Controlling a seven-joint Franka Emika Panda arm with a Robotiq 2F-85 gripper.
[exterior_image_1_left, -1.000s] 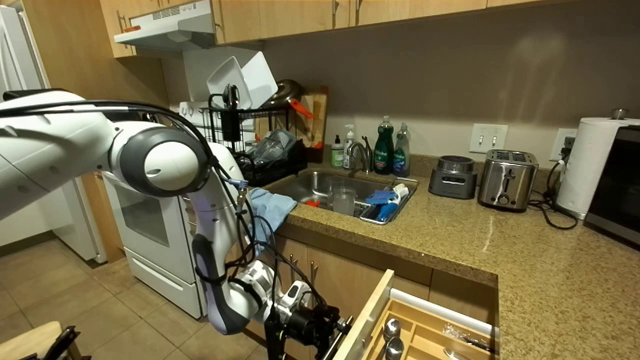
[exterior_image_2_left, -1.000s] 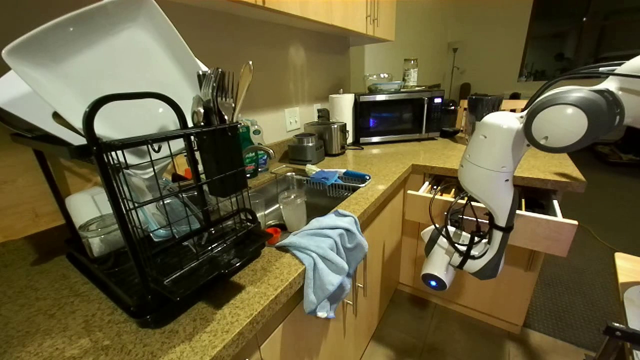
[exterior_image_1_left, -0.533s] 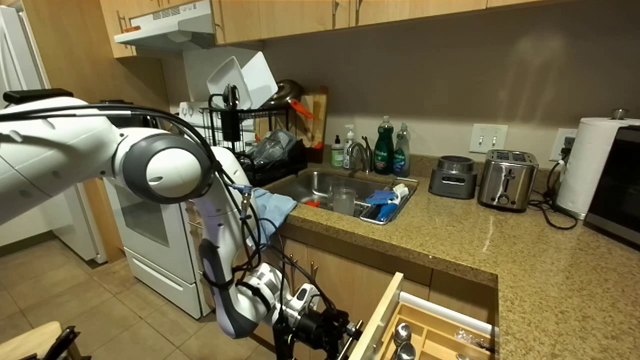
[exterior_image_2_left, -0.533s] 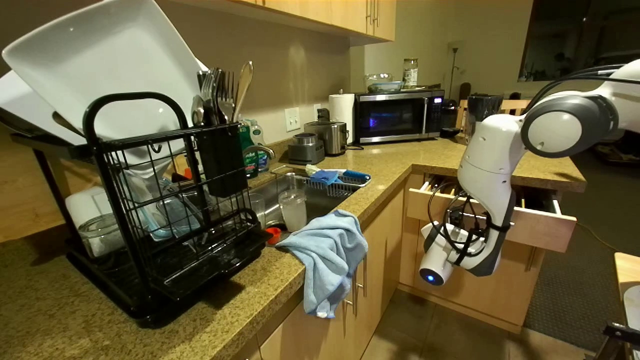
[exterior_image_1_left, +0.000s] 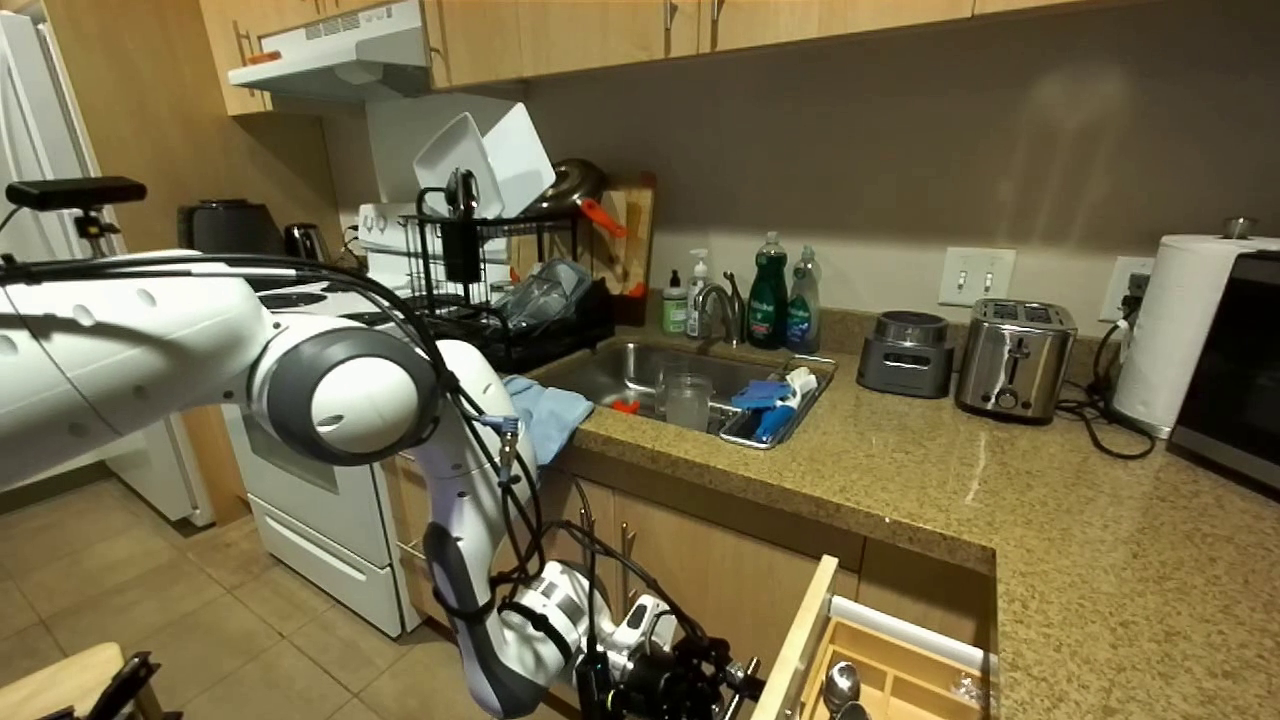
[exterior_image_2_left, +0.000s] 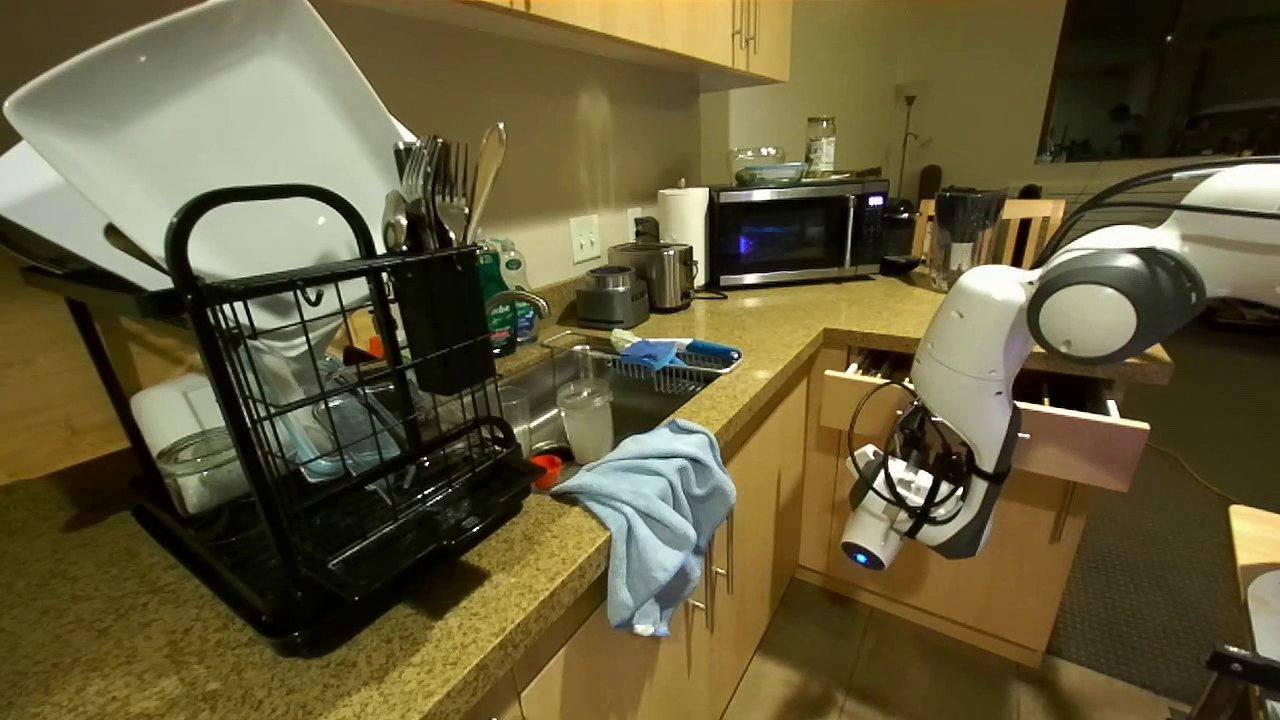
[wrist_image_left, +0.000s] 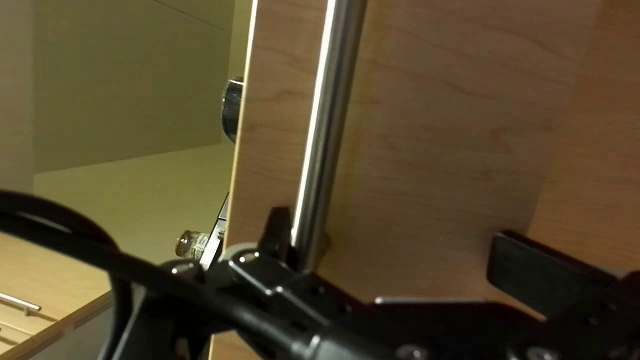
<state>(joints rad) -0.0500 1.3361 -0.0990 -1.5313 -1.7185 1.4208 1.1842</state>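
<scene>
My gripper (wrist_image_left: 395, 245) is open, its two black fingers wide apart in front of the pale wooden drawer front (wrist_image_left: 450, 125). The drawer's metal bar handle (wrist_image_left: 325, 140) lies between the fingers, close beside the left one; I cannot tell if they touch. In an exterior view the gripper (exterior_image_1_left: 738, 682) is at the outer face of the drawer front (exterior_image_1_left: 800, 645), partly cut off below. The drawer stands partly open and holds a wooden organiser (exterior_image_1_left: 915, 695) with metal spoons (exterior_image_1_left: 841, 688). The drawer front also shows in an exterior view (exterior_image_2_left: 1080, 448), partly behind the arm.
The granite counter (exterior_image_1_left: 1120, 580) overhangs the drawer. A sink (exterior_image_1_left: 640, 365), a toaster (exterior_image_1_left: 1015, 360) and a microwave (exterior_image_2_left: 790, 235) are along it. A black dish rack (exterior_image_2_left: 290, 420) and a blue towel (exterior_image_2_left: 660, 510) are at the counter's far part. Loose cables (exterior_image_1_left: 560, 525) hang off the arm.
The drawer has slid partway inward toward its cabinet, and the gripper has moved with it. The arm's upper links have lowered.
</scene>
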